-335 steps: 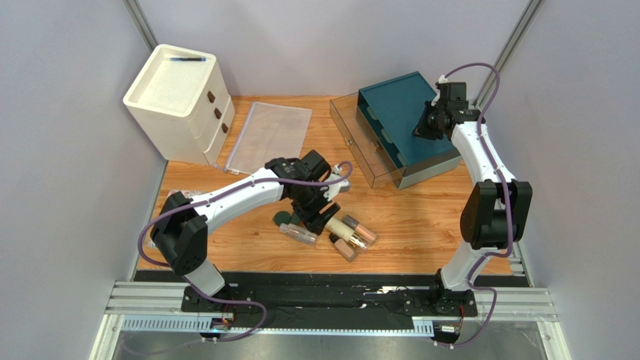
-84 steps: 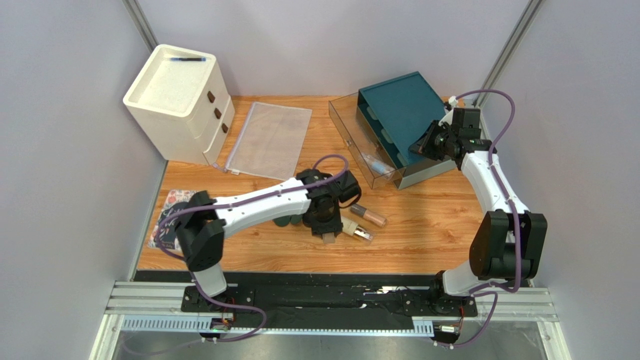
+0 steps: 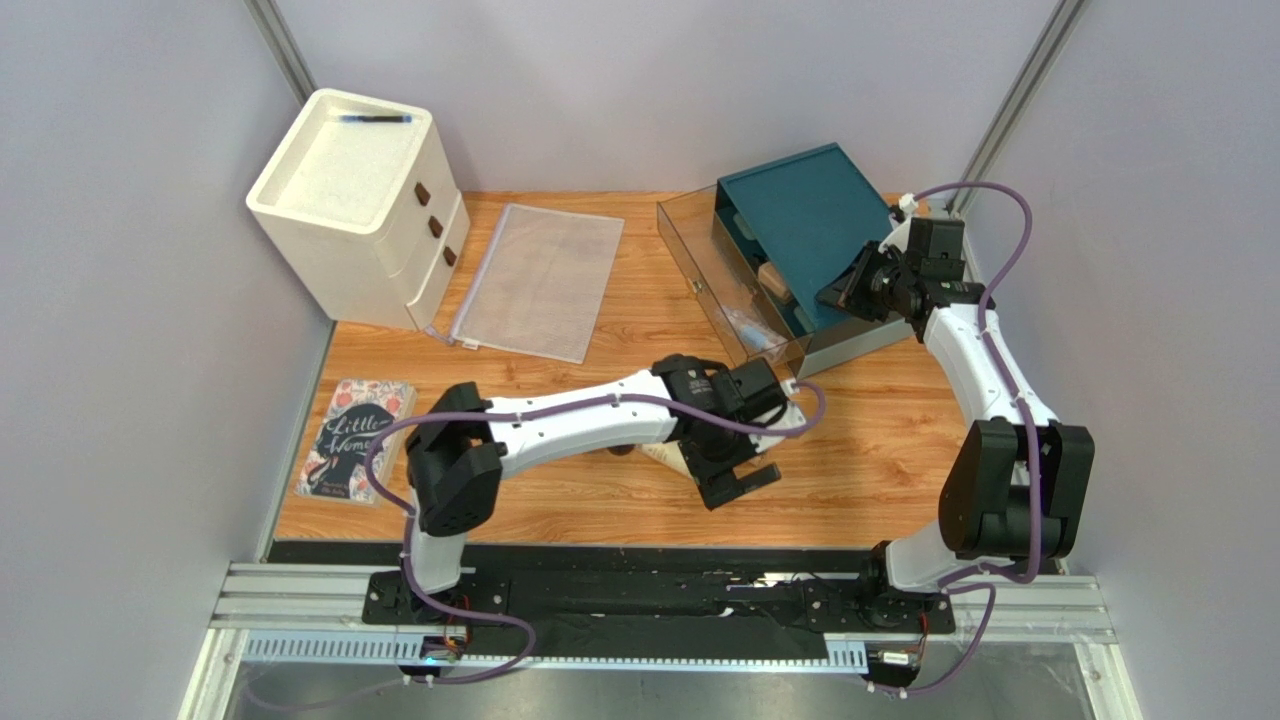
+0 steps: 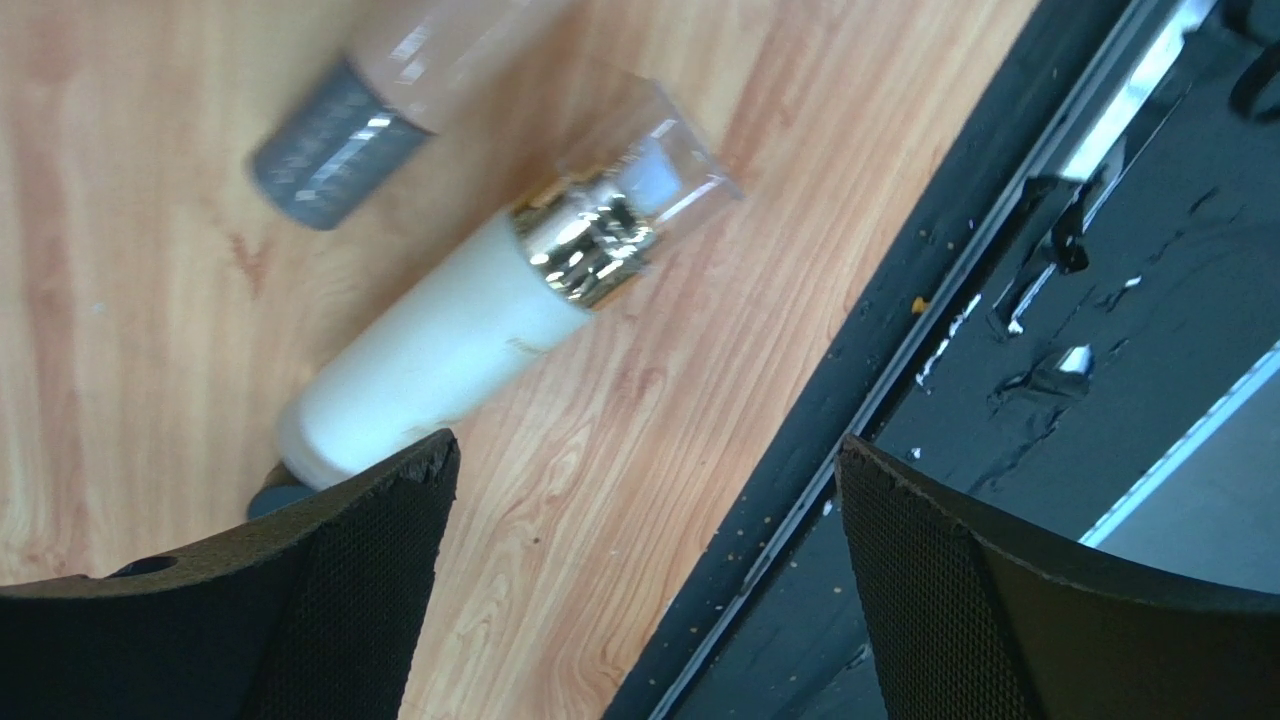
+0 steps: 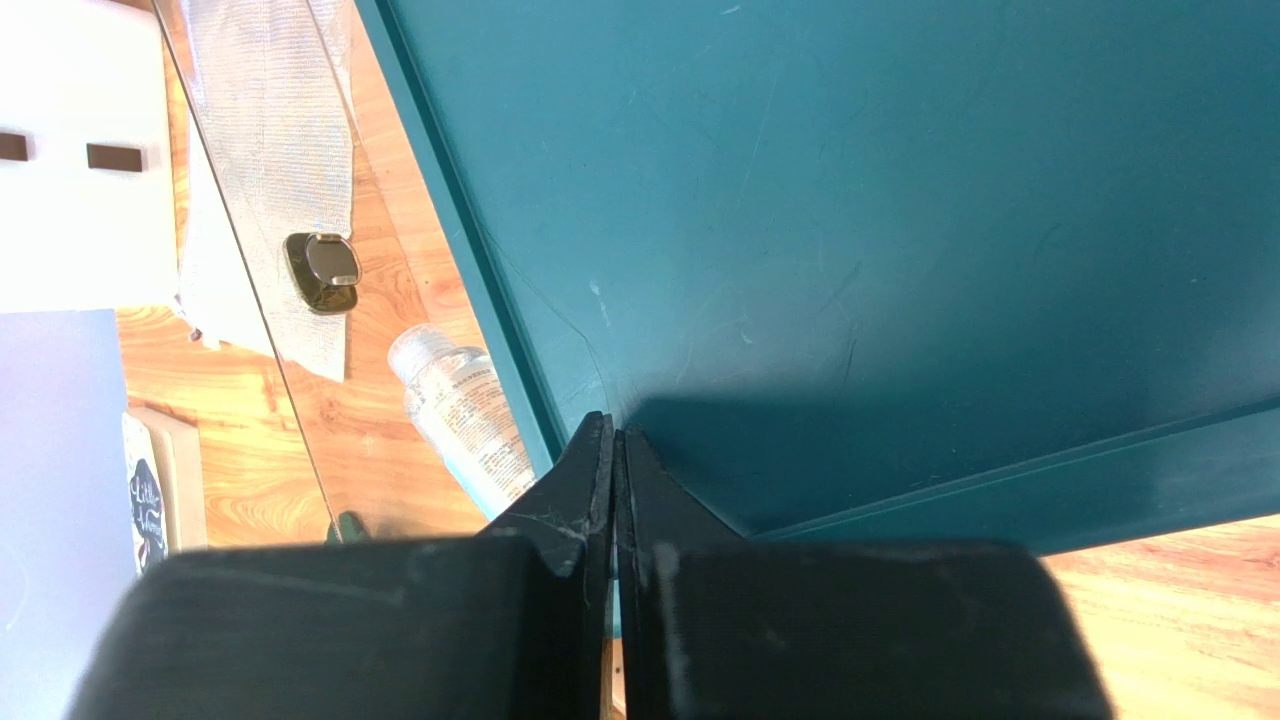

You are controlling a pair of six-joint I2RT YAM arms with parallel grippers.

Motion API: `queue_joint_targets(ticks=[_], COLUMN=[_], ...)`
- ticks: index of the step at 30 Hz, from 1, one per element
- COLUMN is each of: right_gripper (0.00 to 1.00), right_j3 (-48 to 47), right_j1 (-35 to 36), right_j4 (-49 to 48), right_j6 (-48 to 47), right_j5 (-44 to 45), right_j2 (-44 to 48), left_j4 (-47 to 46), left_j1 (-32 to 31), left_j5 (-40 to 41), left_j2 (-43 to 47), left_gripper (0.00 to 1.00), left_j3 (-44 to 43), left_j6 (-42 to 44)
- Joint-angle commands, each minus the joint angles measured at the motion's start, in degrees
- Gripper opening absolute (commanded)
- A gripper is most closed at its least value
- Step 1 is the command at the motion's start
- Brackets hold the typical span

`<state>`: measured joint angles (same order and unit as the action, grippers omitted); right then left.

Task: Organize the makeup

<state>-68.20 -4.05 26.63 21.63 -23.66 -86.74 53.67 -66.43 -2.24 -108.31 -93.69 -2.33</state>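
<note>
In the left wrist view a cream bottle (image 4: 451, 345) with a gold collar and a clear cap lies on the wood. A pinkish tube with a grey cap (image 4: 376, 105) lies just beyond it. My left gripper (image 4: 646, 585) is open and empty, hovering at the table's near edge (image 3: 736, 477), with the bottle by its left finger. My right gripper (image 5: 613, 435) is shut against the teal organizer's top (image 3: 845, 288). The clear drawer (image 3: 684, 248) holds a clear tube (image 5: 458, 413) and a pinkish item (image 3: 774, 281). The dark round puffs are hidden.
The teal organizer (image 3: 796, 210) stands at the back right with its clear drawer pulled out. A white drawer unit (image 3: 353, 195) stands at the back left. A clear zip pouch (image 3: 541, 278) and an illustrated book (image 3: 356, 438) lie on the table. A black rail (image 4: 962, 300) runs along the near edge.
My left gripper has moved right and toward the near edge, now open. A pinkish item now lies in the clear drawer. The book is uncovered. The right arm has barely moved.
</note>
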Motion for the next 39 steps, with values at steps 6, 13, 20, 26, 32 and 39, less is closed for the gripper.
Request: queue_joint_targets(ticks=[6, 13, 20, 26, 32, 39], right_gripper=[0.00, 0.00, 0.00, 0.00, 0.00, 0.00], right_j3=[5.71, 6.24, 6.07, 6.24, 6.24, 6.59], right_j1=[-0.60, -0.60, -0.69, -0.69, -0.69, -0.69], right_j4=[12.92, 13.09, 13.62, 13.80, 13.88, 13.88], right_j6=[-3.61, -3.87, -4.05, -4.23, -4.31, -4.14], right_j5=[6.78, 6.87, 7.31, 7.49, 7.66, 7.75], right_j2=[-1.50, -1.24, -1.24, -0.80, -0.80, -0.62], left_j4=[-1.37, -2.77, -2.96, -3.04, -2.69, -3.75], left_j1=[-2.12, -2.12, -2.21, -2.21, -2.12, -2.30], left_j5=[6.80, 11.29, 8.92, 6.11, 5.76, 3.65], left_j2=[-6.38, -9.99, -13.76, -16.14, -17.55, -15.18], left_gripper=[0.98, 0.97, 0.93, 0.91, 0.90, 0.28], left_j3=[0.79, 0.43, -0.70, 0.35, 1.40, 4.91], left_j6=[3.65, 2.94, 2.77, 2.86, 3.73, 2.86])
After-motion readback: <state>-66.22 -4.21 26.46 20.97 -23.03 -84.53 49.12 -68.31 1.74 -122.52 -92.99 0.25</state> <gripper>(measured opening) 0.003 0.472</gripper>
